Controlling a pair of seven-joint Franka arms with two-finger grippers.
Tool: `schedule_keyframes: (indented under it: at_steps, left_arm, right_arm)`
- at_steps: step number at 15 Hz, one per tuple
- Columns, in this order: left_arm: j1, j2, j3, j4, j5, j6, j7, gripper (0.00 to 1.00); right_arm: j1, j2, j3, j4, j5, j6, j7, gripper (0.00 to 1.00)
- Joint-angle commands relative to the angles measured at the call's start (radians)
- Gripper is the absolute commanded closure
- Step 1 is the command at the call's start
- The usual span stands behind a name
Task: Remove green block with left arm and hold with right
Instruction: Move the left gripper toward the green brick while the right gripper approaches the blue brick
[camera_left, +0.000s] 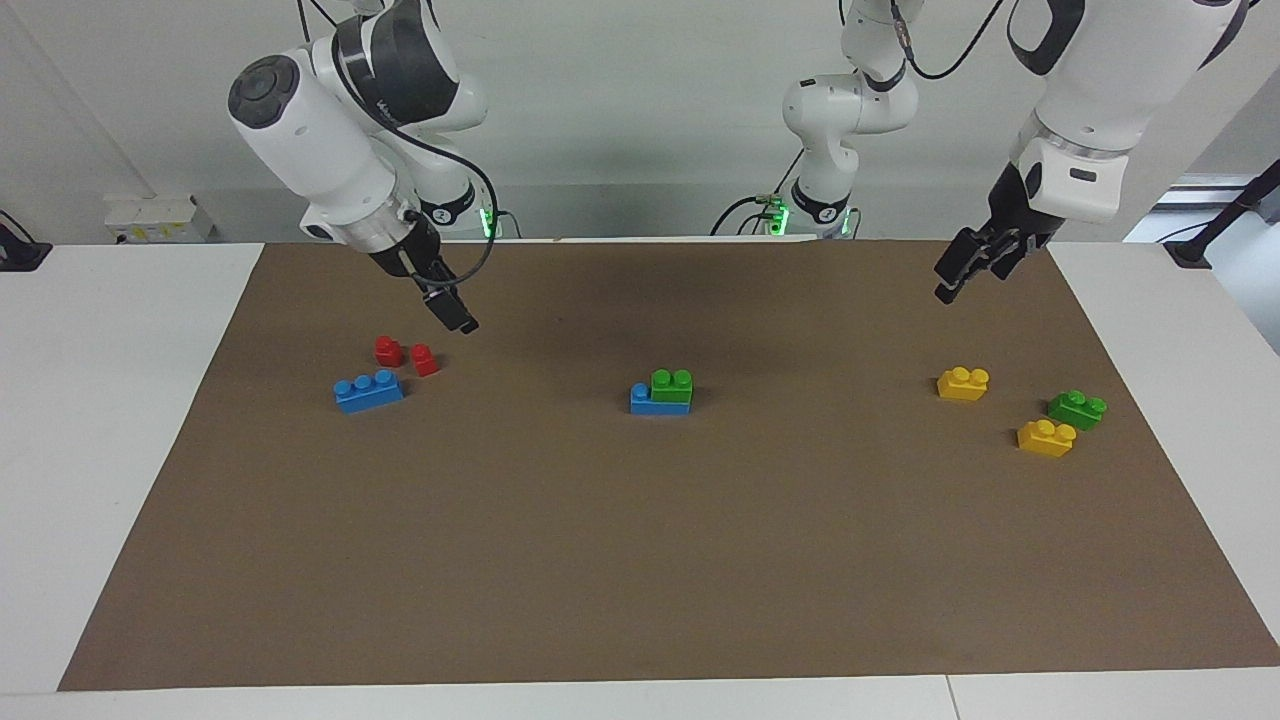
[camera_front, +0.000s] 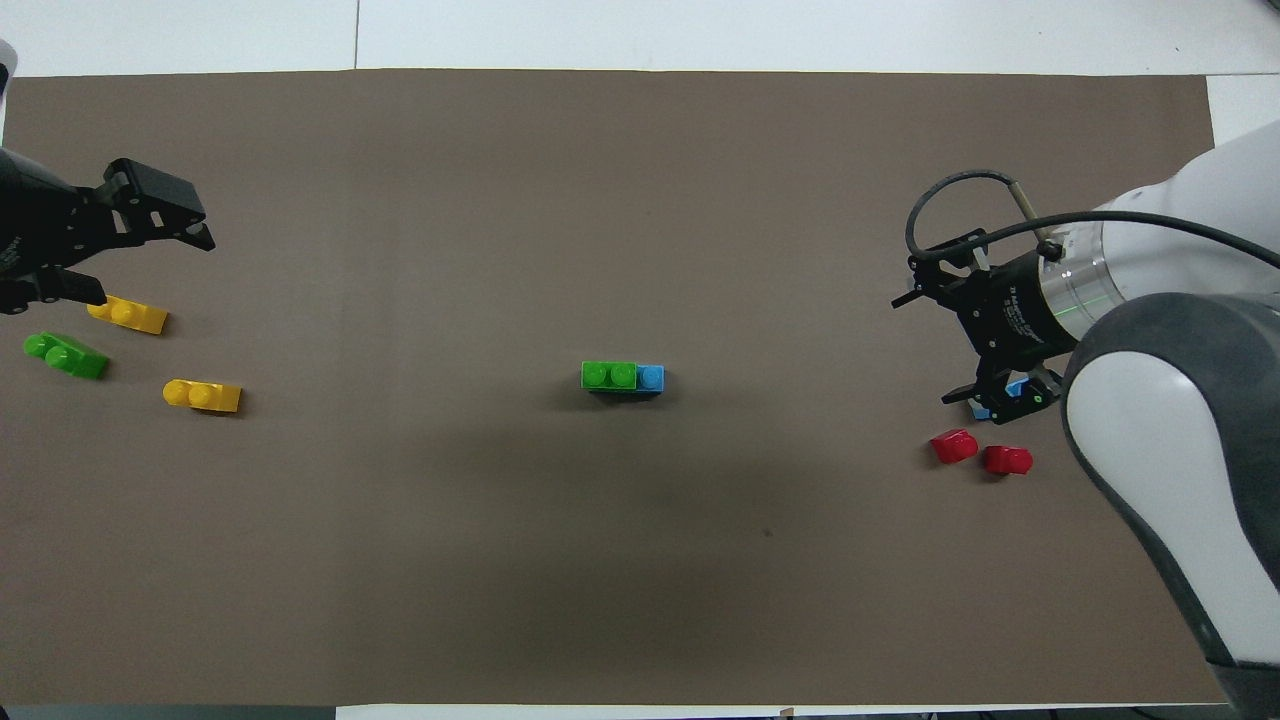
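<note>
While the green block sits pressed on a blue brick mid-tabletop, both claws hang well apart from it: left claw over its end, right claw above red bricks. Overhead, the block's long axis runs arm to arm; left claw gapes, right claw unreadable.

L arm comes in from its end of the table, forearm angled down, wrist bent; left gripper up in the air, tips tilted down toward the table middle, fingers parted, nothing between them. R arm likewise raised, forearm sloping down and inward; right gripper hangs empty, finger gap unclear.
</note>
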Motion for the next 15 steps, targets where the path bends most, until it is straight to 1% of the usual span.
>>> schedule_keyframes:
  at_steps: [1, 3, 5, 7, 9, 11, 15]
  left_arm:
    - [-0.035, -0.069, 0.007, -0.106, -0.017, 0.052, -0.172, 0.00]
    - [-0.054, -0.099, 0.007, -0.165, -0.019, 0.073, -0.272, 0.00]
    - [-0.100, -0.129, 0.007, -0.224, -0.024, 0.107, -0.394, 0.00]
    - [-0.133, -0.133, 0.007, -0.233, -0.024, 0.128, -0.563, 0.00]
    - [-0.161, -0.133, 0.007, -0.236, -0.024, 0.130, -0.729, 0.00]
    - [-0.187, -0.146, 0.007, -0.261, -0.024, 0.145, -0.835, 0.00]
    - [-0.264, -0.193, 0.007, -0.371, -0.024, 0.223, -1.022, 0.00]
  right_arm:
    - [0.022, 0.053, 0.000, -0.020, 0.076, 0.060, 0.060, 0.03]
    - [0.045, 0.066, 0.000, -0.063, 0.119, 0.147, 0.072, 0.03]
    - [0.067, 0.093, 0.000, -0.093, 0.164, 0.216, 0.072, 0.03]
    - [0.085, 0.123, 0.000, -0.100, 0.204, 0.264, 0.071, 0.02]
    - [0.111, 0.129, 0.000, -0.132, 0.269, 0.325, 0.074, 0.03]
    - [0.130, 0.133, 0.000, -0.167, 0.322, 0.388, 0.084, 0.03]
    - [0.173, 0.153, 0.000, -0.201, 0.342, 0.485, 0.213, 0.03]
